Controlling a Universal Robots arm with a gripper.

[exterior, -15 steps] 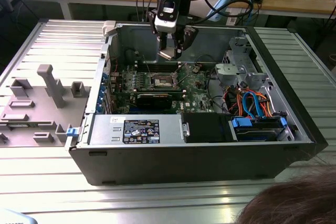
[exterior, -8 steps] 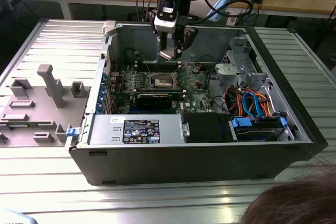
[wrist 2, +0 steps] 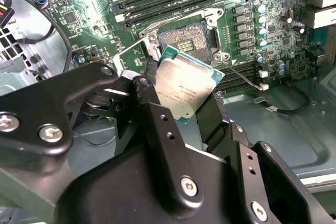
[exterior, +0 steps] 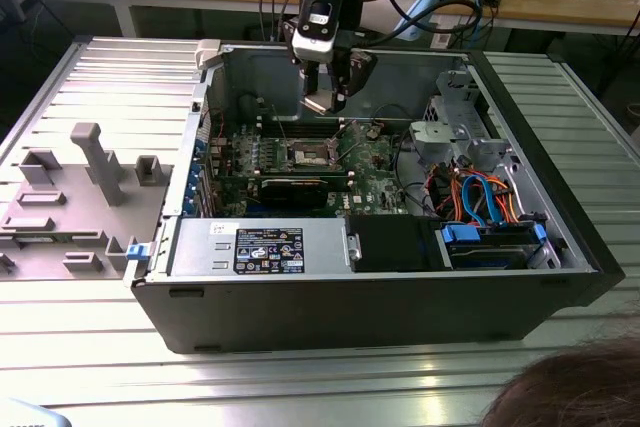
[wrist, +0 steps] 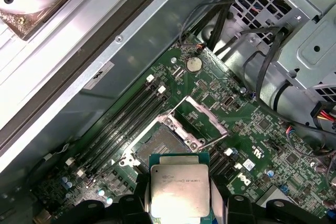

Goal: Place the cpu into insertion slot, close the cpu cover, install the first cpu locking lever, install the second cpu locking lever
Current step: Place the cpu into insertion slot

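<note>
Okay, I have claw [exterior: 327,95] clamped on cpu [wrist: 178,192] edges, hanging above insertion slot [wrist: 160,148]; cpu cover [wrist: 210,118] tipped open beside slot, so contacts lie exposed.

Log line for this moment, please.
gripper shut on cpu | cpu near slot, unseated | slot empty | cover open

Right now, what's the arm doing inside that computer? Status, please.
Gripper shut on cpu, above the motherboard. Insertion slot empty, cpu cover open. Nothing seen blocking.
</note>
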